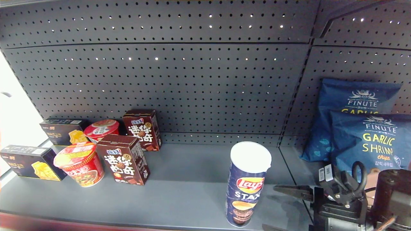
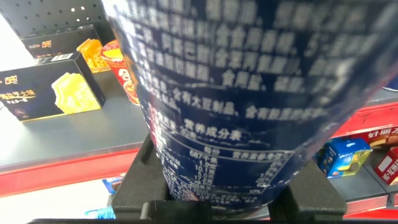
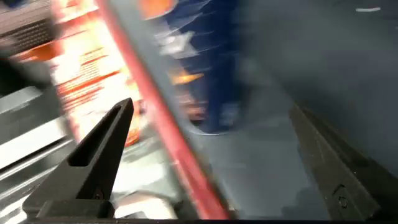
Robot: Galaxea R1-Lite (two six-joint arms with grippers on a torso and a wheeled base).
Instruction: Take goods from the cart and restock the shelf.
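A dark blue chip can (image 1: 247, 183) with a white lid stands upright on the grey shelf (image 1: 186, 199), right of centre. My right gripper (image 1: 282, 208) is open just to the right of it, near the shelf's front edge. From the right wrist, its fingers (image 3: 99, 162) spread wide with the can (image 3: 211, 81) ahead of them and untouched. My left gripper (image 2: 230, 186) is shut on a second dark blue can (image 2: 249, 93), held in front of the shelf's red front edge (image 2: 62, 171).
Black boxes (image 1: 30, 162), red cup noodles (image 1: 80, 163) and brown cookie boxes (image 1: 123, 158) stand at the shelf's left. Blue chip bags (image 1: 369, 141) lean in the bay to the right. Bare shelf lies between the boxes and the can. A lower shelf holds small boxes (image 2: 342, 155).
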